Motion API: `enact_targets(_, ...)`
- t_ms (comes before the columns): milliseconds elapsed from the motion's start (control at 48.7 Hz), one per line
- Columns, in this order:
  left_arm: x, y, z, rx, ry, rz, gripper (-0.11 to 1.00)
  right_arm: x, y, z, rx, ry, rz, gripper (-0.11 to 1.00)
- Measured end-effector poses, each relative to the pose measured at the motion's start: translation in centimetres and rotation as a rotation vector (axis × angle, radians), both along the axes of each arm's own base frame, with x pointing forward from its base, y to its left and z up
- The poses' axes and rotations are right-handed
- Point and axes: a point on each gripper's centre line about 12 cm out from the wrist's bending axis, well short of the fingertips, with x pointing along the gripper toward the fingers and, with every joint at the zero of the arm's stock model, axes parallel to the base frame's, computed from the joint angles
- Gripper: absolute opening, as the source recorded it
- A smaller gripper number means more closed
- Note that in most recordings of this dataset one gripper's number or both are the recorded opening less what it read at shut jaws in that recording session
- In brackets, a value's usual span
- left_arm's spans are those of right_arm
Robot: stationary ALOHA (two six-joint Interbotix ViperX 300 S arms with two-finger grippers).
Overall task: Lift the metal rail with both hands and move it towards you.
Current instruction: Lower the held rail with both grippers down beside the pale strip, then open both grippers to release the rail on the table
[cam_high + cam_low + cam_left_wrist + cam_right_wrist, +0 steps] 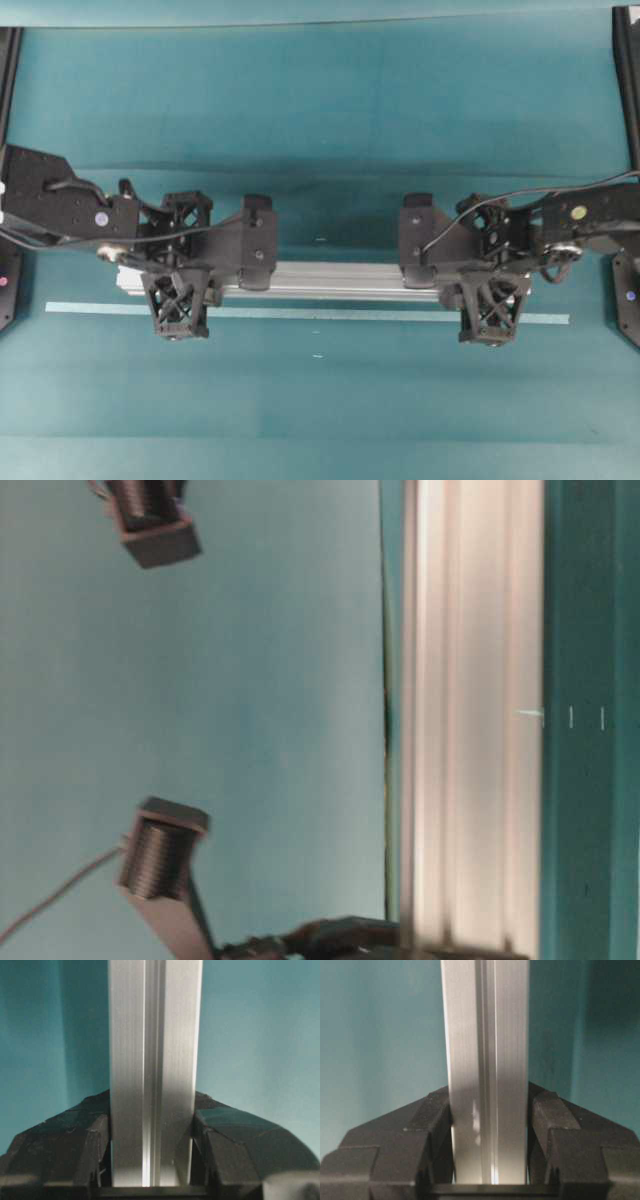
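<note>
The metal rail (330, 280) is a long, straight bar of silver aluminium extrusion with brushed faces, lengthwise grooves and a square-cut left end; its long axis runs left to right across the middle of the overhead view, parallel to the thin pale teal tape strip (330, 314) that lies flat on the teal table cover (320, 120) just below it. In that view the rail's lower edge sits just above the strip, apart from it. The left gripper (152, 1160) grasps the rail near its left end: in the left wrist view the matt black, faceted fingers (92, 1145) press against both side faces of the bar, which rises straight up the picture from between them, its central groove catching a bright line of light. The right gripper (490, 1160) does the same near the right end — its blocky black fingers (435, 1130) clamp the bar's two flanks, the groove again centred. From above, each gripper's lattice-patterned fingers (175, 300) straddle the rail, with black cables looping over the boxy wrist housings. The table-level view is blurred; the rail (475, 710) runs down its right side as a pale ribbed band — whether it clears the cloth I cannot tell. No writing or brand mark can be read anywhere.
</note>
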Motion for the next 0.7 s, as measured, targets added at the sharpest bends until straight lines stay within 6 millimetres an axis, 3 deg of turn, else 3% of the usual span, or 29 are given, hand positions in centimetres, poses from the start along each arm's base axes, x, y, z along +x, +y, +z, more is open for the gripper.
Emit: enact_targets(699,-0.1,-0.6,-3.4,-0.014,-0.013,0.016,0.30,0.3,0.2,-4.0,-0.015,0.006,0.001,0.38)
